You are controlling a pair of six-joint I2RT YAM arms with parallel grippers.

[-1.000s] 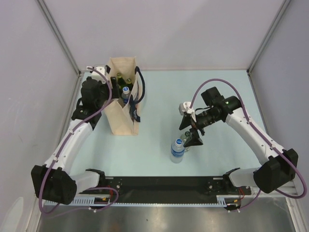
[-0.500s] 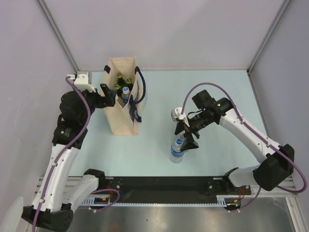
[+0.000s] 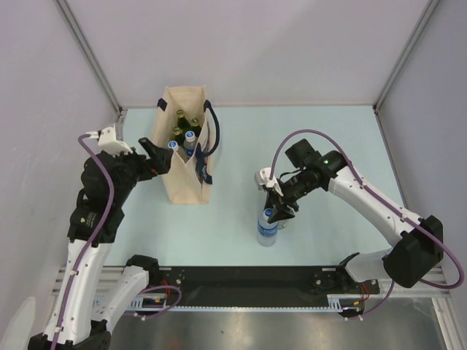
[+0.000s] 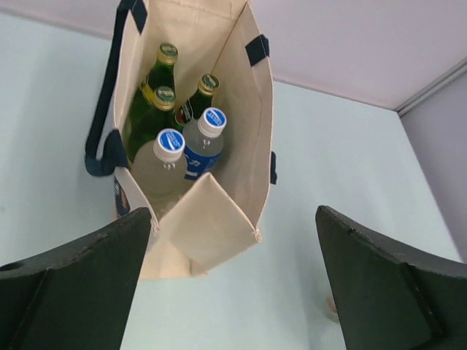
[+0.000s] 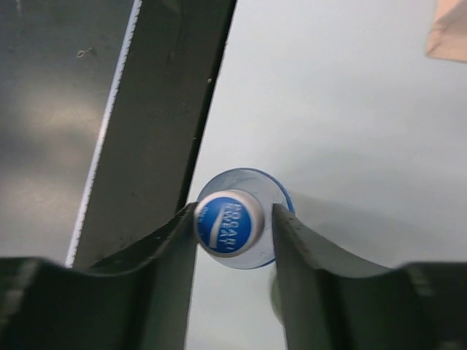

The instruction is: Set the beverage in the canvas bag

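Standing on the counter (image 3: 328, 131) well right of the canvas bag (image 3: 182, 186), the beverage (image 3: 268, 230), a clear plastic water bottle, looks light, smooth and squeezable; its stiffer capped neck seems the best hold. The right tool (image 5: 233, 219) pinches that cap (image 5: 228, 222). The left tool (image 4: 233, 277) hangs spread wide, empty, beside the bag.

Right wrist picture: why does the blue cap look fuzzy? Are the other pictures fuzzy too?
Right wrist view: the cap sits very near the lens, so its print is soft, and the right fingers beside it blur. Left wrist view: the bag and its bottles are sharp; only the dark left fingers are soft. Top view: sharp, evenly lit.
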